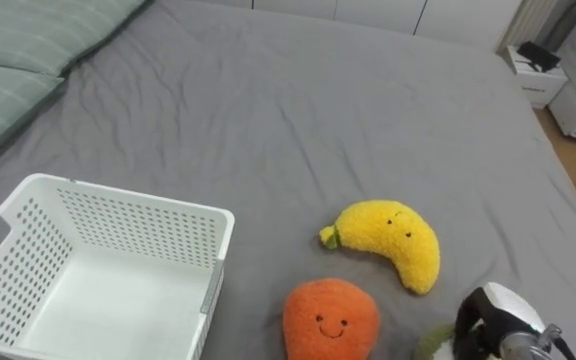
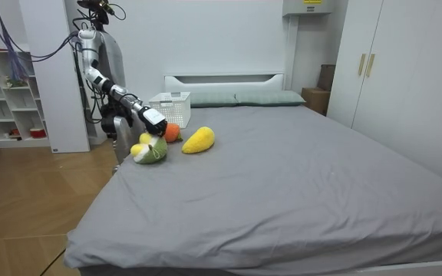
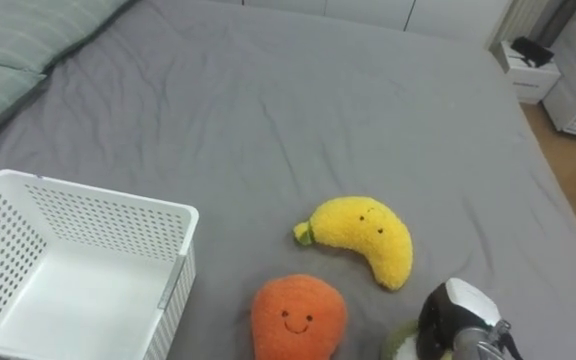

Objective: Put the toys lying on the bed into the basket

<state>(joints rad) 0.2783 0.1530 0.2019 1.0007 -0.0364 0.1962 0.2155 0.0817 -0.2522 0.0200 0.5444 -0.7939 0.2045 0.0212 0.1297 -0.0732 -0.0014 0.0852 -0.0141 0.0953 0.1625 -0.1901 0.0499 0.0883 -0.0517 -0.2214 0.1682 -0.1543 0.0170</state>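
On the grey bed (image 1: pixel 298 120) lie a yellow banana plush (image 1: pixel 388 243) and, nearer to me, an orange plush with a smiling face (image 1: pixel 330 320). A green and yellow plush (image 2: pixel 150 150) lies by the bed's edge; just its rim (image 1: pixel 434 345) peeks out at the bottom of the left eye view. My right hand (image 1: pixel 498 325) comes in at the lower right, over that green plush. A white perforated basket (image 1: pixel 128 200) stands empty at the lower left. In the room view I stand at the bedside, right arm (image 2: pixel 129 103) stretched down to the toys.
Green striped pillows (image 1: pixel 18 50) lie at the head of the bed, beyond the basket. White wardrobe doors stand past the far side. In the room view a shelf (image 2: pixel 6 92) stands behind me and wardrobes (image 2: pixel 390 77) line the room view's right.
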